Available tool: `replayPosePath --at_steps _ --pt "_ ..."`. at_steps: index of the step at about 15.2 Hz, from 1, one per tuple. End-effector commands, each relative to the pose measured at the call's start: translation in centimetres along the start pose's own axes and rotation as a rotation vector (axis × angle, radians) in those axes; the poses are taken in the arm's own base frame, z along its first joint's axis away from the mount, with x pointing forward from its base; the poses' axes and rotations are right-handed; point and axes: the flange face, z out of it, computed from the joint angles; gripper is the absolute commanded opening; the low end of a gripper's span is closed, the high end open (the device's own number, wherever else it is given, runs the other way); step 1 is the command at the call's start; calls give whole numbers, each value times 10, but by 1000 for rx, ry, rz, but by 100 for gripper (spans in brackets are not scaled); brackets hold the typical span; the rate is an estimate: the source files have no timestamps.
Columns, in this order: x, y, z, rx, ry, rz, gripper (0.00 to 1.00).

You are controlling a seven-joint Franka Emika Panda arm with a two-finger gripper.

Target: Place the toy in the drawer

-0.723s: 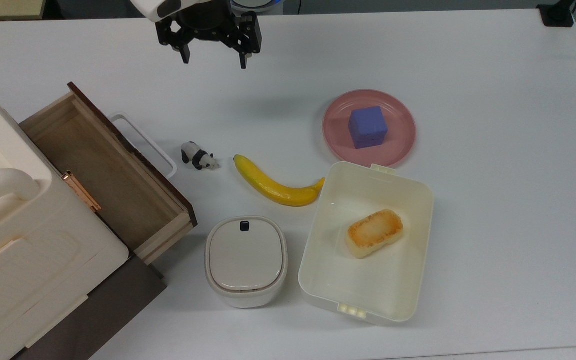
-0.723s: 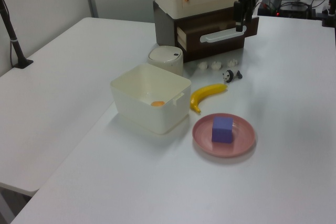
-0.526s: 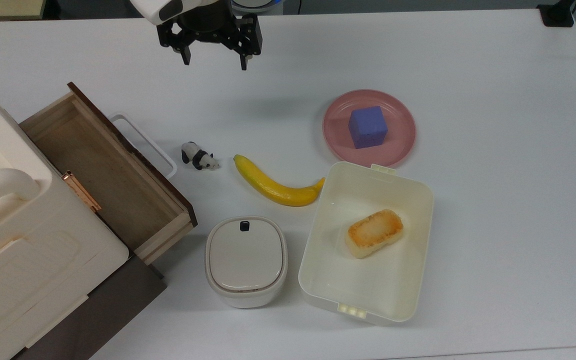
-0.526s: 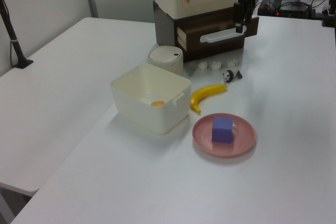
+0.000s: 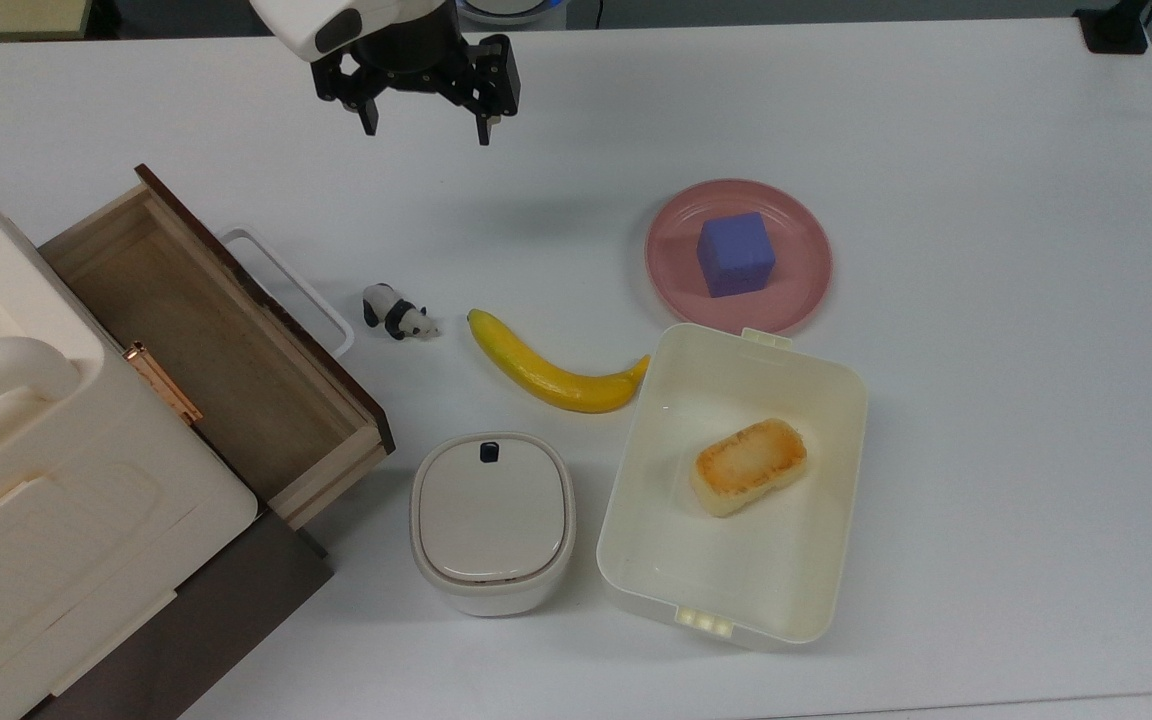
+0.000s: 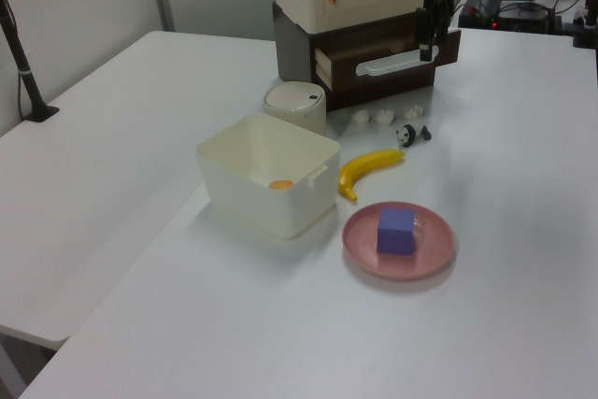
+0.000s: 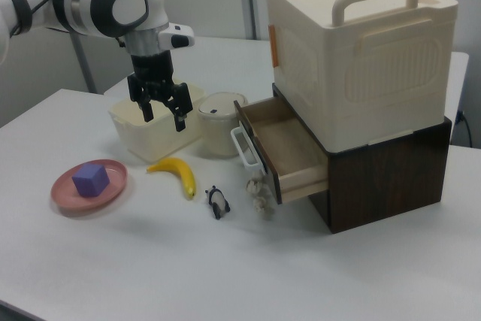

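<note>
The toy (image 5: pixel 398 312), a tiny black-and-white panda, stands on the white table between the drawer handle and the banana; it shows too as toy (image 6: pixel 411 134) and toy (image 7: pixel 217 201). The drawer (image 5: pixel 198 338) is pulled out of the cream cabinet, light wood inside, with nothing in it, with a dark front and white loop handle (image 5: pixel 288 288); I also see the drawer (image 7: pixel 283 146). My gripper (image 5: pixel 426 125) hangs open in the air well above the toy in the top view, nothing between its fingers. It also appears as gripper (image 7: pixel 163 114) and gripper (image 6: pixel 427 39).
A yellow banana (image 5: pixel 548 368) lies right of the toy in the top view. A pink plate (image 5: pixel 802 285) carries a blue-purple cube (image 5: pixel 734 253). A cream tub (image 5: pixel 836 420) holds a toasted bread piece (image 5: pixel 747 465). A small lidded white container (image 5: pixel 492 520) stands by the drawer corner.
The gripper has stayed in about the same place in the top view, still open. Nothing on the table has moved.
</note>
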Motion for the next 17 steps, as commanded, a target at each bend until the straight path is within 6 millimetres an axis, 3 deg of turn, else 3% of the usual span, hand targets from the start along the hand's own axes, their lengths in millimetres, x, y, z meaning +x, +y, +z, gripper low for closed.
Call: replayPosePath --at_steps 1,17 --pt "-3 3 -2 -15 -21 -25 100" --pt "-4 2 3 -18 -34 -73 98"
